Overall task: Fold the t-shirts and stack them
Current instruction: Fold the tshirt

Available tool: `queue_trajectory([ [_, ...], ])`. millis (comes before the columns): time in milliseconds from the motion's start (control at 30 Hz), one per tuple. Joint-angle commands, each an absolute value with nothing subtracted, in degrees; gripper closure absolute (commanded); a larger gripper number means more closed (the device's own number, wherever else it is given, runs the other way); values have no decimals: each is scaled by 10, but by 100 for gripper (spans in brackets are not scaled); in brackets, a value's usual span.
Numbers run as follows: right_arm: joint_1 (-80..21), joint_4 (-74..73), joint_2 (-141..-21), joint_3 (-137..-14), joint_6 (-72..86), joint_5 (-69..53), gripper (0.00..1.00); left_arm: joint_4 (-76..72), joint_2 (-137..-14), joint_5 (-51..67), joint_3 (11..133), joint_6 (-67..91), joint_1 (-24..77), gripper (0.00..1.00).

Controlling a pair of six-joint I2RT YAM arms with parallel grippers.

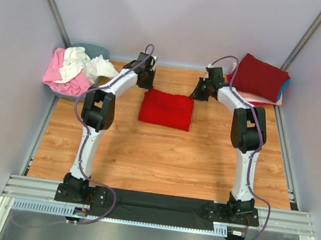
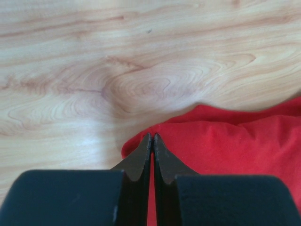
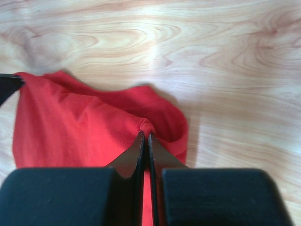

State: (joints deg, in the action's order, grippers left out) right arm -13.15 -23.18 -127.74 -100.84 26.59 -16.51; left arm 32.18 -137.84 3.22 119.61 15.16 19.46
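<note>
The bright red t-shirt (image 1: 166, 109) lies folded at the far middle of the wooden table (image 1: 161, 160), its long axis running left to right. The left gripper (image 2: 151, 137) pinches cloth at its far left corner. The right gripper (image 3: 145, 136) pinches a pucker at its far right corner. A folded dark red t-shirt (image 1: 261, 76) tops the far-right stack.

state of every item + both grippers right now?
bright red t-shirt: folded, lying flat, far corners pinched.
left gripper: shut on bright red t-shirt.
right gripper: shut on bright red t-shirt.
dark red t-shirt: folded, topping stack.
pink t-shirt: crumpled, in grey tub.
white t-shirt: crumpled, atop pink.
</note>
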Motion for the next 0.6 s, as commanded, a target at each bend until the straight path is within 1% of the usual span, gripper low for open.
queue_trajectory([
  [0,-122,-226,-1305,-1037,268,-157,94,325,-1383,20,1239,131,194,91],
  [33,-121,-230,-1317,-1042,266,-158,90,337,-1383,18,1246,130,194,86],
  [67,-120,-236,-1323,-1049,263,-156,72,344,-1381,14,1257,127,194,81],
  [100,-119,-246,-1329,-1061,261,-156,61,350,-1370,7,1260,126,194,66],
  [133,-118,-251,-1336,-1069,257,-152,40,355,-1362,4,1260,125,194,59],
  [167,-114,-264,-1338,-1076,256,-148,35,358,-1341,1,1260,122,194,45],
  [233,-112,-275,-1332,-1093,249,-130,29,369,-1318,2,1259,120,195,33],
  [267,-110,-280,-1327,-1098,246,-124,28,373,-1306,-14,1257,120,195,24],
  [333,-109,-293,-1303,-1101,241,-104,25,395,-1269,-27,1257,120,196,23],
  [433,-113,-302,-1246,-1076,234,-87,24,405,-1205,-37,1217,135,199,26],
  [467,-119,-302,-1212,-1064,228,-83,25,395,-1164,-37,1168,143,201,29],
  [567,-136,-299,-1148,-1009,219,-86,26,373,-1090,-18,1055,185,209,39],
])
